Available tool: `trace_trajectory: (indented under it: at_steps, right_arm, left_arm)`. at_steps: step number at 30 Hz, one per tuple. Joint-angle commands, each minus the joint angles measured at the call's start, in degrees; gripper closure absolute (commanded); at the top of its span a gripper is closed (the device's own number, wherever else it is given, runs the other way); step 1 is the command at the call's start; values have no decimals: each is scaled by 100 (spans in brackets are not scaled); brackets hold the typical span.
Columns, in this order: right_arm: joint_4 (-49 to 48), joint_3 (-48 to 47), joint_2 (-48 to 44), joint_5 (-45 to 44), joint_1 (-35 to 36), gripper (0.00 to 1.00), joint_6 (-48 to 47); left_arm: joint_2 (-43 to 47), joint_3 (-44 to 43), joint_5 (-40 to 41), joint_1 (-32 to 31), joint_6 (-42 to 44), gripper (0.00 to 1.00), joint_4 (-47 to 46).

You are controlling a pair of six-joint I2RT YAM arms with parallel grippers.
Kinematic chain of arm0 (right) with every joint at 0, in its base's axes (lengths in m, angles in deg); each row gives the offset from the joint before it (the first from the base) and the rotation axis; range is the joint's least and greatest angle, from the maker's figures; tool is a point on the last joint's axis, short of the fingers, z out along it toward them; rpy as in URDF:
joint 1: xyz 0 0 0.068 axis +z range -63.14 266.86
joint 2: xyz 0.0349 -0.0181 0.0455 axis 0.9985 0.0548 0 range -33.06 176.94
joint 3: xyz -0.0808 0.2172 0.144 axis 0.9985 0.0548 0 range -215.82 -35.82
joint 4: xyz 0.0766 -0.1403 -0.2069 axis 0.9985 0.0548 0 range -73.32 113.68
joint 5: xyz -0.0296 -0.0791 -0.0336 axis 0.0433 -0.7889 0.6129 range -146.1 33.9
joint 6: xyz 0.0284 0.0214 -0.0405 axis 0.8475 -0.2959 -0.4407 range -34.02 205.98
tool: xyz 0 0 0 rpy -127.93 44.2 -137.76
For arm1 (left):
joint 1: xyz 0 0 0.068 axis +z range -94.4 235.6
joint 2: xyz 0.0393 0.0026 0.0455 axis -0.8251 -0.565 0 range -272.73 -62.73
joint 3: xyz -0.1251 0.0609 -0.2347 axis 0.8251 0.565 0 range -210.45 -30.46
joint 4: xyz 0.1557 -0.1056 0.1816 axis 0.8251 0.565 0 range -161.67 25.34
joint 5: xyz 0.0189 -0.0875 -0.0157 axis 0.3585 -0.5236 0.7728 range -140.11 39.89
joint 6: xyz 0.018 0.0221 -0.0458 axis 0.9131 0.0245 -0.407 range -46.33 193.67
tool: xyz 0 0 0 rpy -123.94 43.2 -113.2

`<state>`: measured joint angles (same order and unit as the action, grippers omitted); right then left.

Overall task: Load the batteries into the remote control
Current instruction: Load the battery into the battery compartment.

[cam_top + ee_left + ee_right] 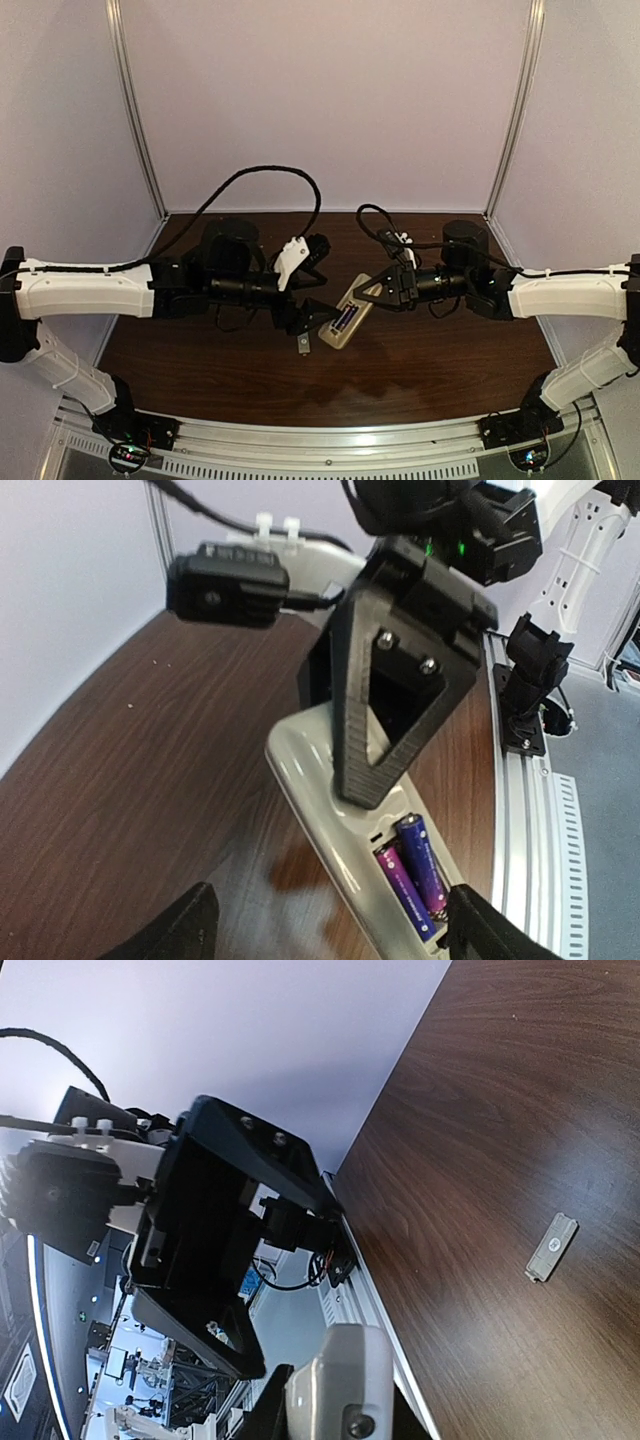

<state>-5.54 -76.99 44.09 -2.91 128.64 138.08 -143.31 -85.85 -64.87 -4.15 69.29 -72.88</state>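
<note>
The remote control (333, 336) is held back-up at the table's middle, beige back showing. Two purple-blue batteries (412, 873) lie side by side in its recess; they also show in the top view (346, 320). My right gripper (363, 291) is shut on the remote's far end, one finger (372, 742) lying across the back. In the right wrist view the remote's end (340, 1380) sits between my right gripper's (335, 1415) fingers. My left gripper (335, 940) is open; its fingers (185, 930) straddle the remote's battery end without closing on it.
A small flat grey-white cover piece (304, 345) lies on the dark wooden table (430, 370) just near-left of the remote; it also shows in the right wrist view (552, 1247). The aluminium rail (330, 440) runs along the near edge. Cables arch behind both wrists.
</note>
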Motion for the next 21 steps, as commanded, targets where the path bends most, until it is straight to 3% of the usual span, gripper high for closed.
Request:
trace_trajectory:
  at_steps: [1,6,11,16,21]
  right_arm:
    - [154,-148,137,149,42,100,-144]
    - [243,-209,276,332,86,100,-111]
    - [222,-321,522,486,272,100,-68]
    - [166,-449,744,502,458,100,-22]
    - [108,-540,884,477,613,100,23]
  left_arm:
    - [552,368,139,39,816,20,-412]
    - [985,733,-642,5,1992,31,-642]
    - [1107,695,-673,-296,3008,49,-203]
    - [930,516,-698,-511,3540,64,95]
    - [773,380,-797,-602,3681,69,339]
